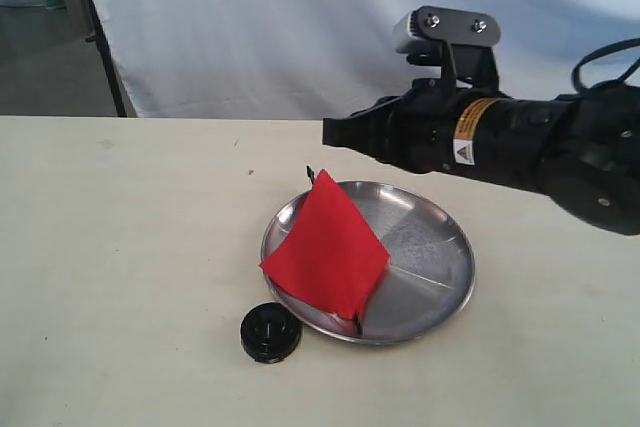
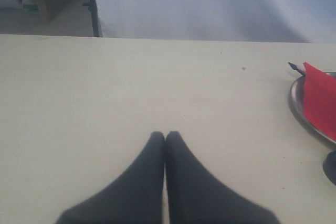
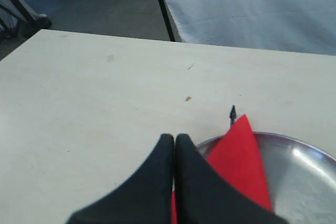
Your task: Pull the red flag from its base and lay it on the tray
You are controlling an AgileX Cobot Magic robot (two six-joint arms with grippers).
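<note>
The red flag (image 1: 325,247) lies across the left part of the steel tray (image 1: 430,247), its black pole tip (image 1: 311,173) poking past the far rim. The black base (image 1: 270,332) sits alone on the table just in front of the tray. My right gripper (image 1: 328,132) hovers above the tray's far side, shut with nothing in it; the right wrist view shows its tips (image 3: 174,139) over the flag (image 3: 239,156) and tray (image 3: 304,171). My left gripper (image 2: 165,136) is shut and empty over bare table, with the flag (image 2: 320,98) and tray (image 2: 296,103) far off at one edge.
The pale table (image 1: 120,267) ends at a far edge, behind which hangs a white backdrop (image 1: 250,27). A dark stand leg (image 1: 105,47) rises behind the table's left part. The left arm does not show in the exterior view.
</note>
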